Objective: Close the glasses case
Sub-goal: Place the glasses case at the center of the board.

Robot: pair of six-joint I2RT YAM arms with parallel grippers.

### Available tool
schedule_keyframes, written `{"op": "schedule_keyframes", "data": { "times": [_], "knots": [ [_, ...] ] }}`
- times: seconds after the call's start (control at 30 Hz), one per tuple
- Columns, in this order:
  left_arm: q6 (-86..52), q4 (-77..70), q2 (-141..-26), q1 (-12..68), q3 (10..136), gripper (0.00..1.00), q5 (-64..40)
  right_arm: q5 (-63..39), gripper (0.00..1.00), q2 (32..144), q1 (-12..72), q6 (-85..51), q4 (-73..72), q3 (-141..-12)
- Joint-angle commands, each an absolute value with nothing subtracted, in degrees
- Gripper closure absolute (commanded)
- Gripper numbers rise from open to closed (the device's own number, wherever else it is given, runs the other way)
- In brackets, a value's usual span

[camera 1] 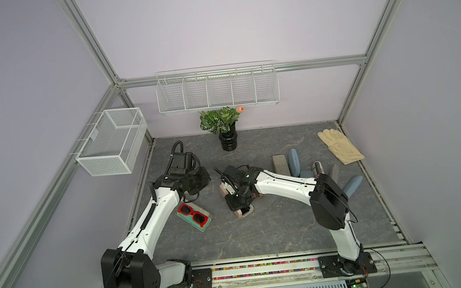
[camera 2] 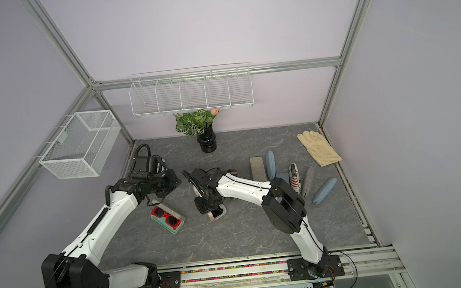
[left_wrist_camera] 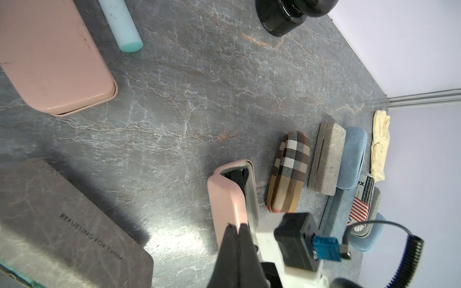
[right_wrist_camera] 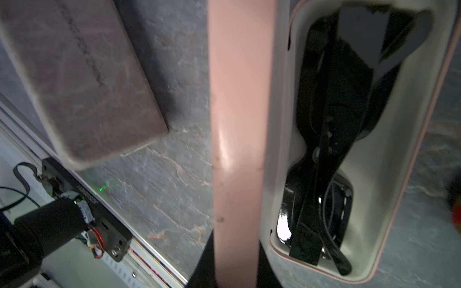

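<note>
White right arm point(camera 1: 281, 184) folds low toward the centre, its right gripper point(right_wrist_camera: 234, 266) pinching the upright pink lid point(right_wrist_camera: 237, 124). The left gripper point(left_wrist_camera: 237, 228) hangs clenched, empty.

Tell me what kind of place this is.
Most likely a robot lab test cell, not a home: an aluminium frame with plain lilac panels, two arms bolted to a front rail, and several glasses cases staged on the tabletop.
</note>
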State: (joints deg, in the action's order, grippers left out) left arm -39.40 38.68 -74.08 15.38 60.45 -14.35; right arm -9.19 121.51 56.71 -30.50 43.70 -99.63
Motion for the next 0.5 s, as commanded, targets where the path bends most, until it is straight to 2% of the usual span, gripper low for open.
{"op": "schedule_keyframes", "data": {
  "times": [0.0,0.2,0.4,0.47],
  "knots": [
    [-39.92,36.46,-74.74,15.36,58.95,1.0,-15.73,-8.14,0.81,123.37,56.84,-35.55,44.51,-103.11],
    [-40.14,35.31,-75.88,16.55,57.73,1.0,-15.67,-6.83,0.77,122.87,56.83,-40.07,43.7,-103.02],
    [-40.11,35.22,-77.38,18.16,58.48,1.0,-15.05,-6.4,0.51,120.34,56.9,-40.04,43.16,-101.75],
    [-40.06,35.63,-77.54,18.65,58.84,1.0,-14.74,-5.83,0.46,118.75,56.88,-39.47,43.3,-101.17]
  ]
}}
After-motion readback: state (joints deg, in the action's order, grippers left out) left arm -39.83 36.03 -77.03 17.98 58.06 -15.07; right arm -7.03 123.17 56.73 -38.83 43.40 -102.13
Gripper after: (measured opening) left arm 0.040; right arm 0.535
